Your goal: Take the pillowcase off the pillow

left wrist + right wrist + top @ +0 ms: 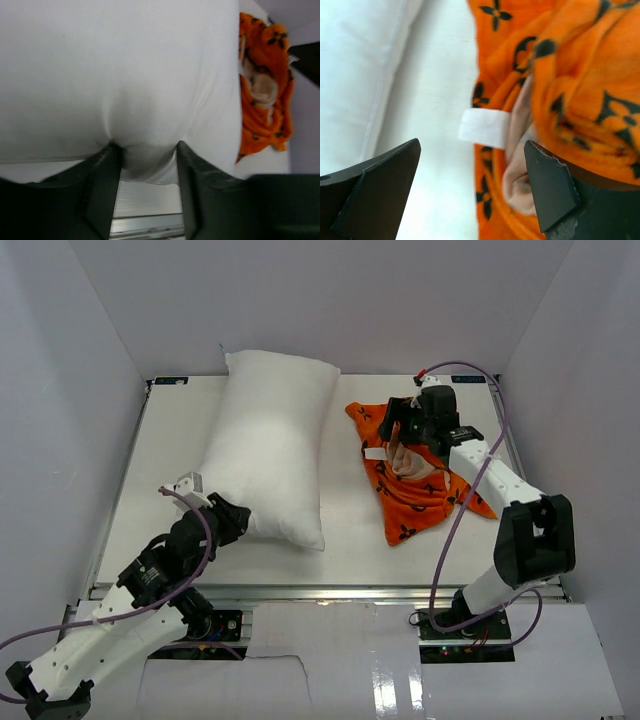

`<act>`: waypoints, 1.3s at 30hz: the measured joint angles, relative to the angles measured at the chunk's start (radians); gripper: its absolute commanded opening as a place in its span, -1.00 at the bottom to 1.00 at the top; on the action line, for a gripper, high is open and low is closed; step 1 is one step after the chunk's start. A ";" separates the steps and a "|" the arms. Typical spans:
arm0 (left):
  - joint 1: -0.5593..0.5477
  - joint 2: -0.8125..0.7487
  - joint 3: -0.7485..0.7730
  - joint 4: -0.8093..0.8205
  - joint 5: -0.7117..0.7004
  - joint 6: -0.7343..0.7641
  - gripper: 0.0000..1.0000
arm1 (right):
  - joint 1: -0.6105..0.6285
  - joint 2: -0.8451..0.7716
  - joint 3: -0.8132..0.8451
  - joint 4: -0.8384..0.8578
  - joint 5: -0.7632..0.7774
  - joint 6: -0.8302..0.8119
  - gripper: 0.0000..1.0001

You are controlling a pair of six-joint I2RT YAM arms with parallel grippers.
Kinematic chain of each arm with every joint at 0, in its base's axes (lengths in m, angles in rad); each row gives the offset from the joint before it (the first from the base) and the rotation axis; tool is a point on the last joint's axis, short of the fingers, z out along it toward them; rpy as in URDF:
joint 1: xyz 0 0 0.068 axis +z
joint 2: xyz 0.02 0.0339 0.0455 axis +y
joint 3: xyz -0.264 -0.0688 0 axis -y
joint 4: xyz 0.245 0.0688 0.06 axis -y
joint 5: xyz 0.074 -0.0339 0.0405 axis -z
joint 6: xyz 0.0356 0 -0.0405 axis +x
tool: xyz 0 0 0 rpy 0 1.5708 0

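- The left gripper (234, 517) pinches the pillow (270, 450) at its end by the front edge.
- The right gripper (470, 187), spread wide and empty, hangs over the pillowcase (425, 498) crumpled near the right edge.

A robot lab booth: plain white walls (60, 390) enclose a white table (350, 540).

Orange brown-motif pillowcase (420, 502), white pillow (268, 445)
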 measured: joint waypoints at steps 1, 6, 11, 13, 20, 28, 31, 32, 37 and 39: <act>0.000 -0.025 0.000 -0.001 0.014 -0.003 0.42 | 0.018 -0.034 -0.005 -0.014 0.009 -0.003 0.80; 0.000 -0.099 0.038 -0.019 0.056 -0.023 0.78 | 0.099 -0.206 -0.036 -0.071 0.046 -0.016 0.80; 0.000 -0.010 0.155 -0.026 0.123 0.012 0.96 | 0.186 -0.361 -0.099 -0.129 0.081 -0.020 0.80; 0.000 0.040 0.200 -0.013 0.166 0.037 0.96 | 0.229 -0.415 -0.129 -0.155 0.091 -0.016 0.80; 0.000 0.117 0.150 0.167 0.464 0.154 0.96 | 0.334 -0.647 -0.311 -0.194 0.102 0.003 0.80; -0.001 0.040 -0.103 0.380 0.647 0.177 0.96 | 0.352 -0.892 -0.485 -0.219 0.114 0.018 0.80; -0.001 0.007 -0.119 0.415 0.649 0.181 0.96 | 0.352 -0.939 -0.503 -0.223 0.113 0.023 0.80; -0.001 0.000 -0.119 0.430 0.649 0.182 0.96 | 0.352 -0.950 -0.507 -0.224 0.112 0.024 0.80; -0.001 -0.013 -0.119 0.472 0.652 0.193 0.96 | 0.352 -0.988 -0.534 -0.230 0.112 0.027 0.80; -0.001 -0.013 -0.119 0.474 0.652 0.195 0.96 | 0.352 -0.998 -0.545 -0.240 0.112 0.029 0.80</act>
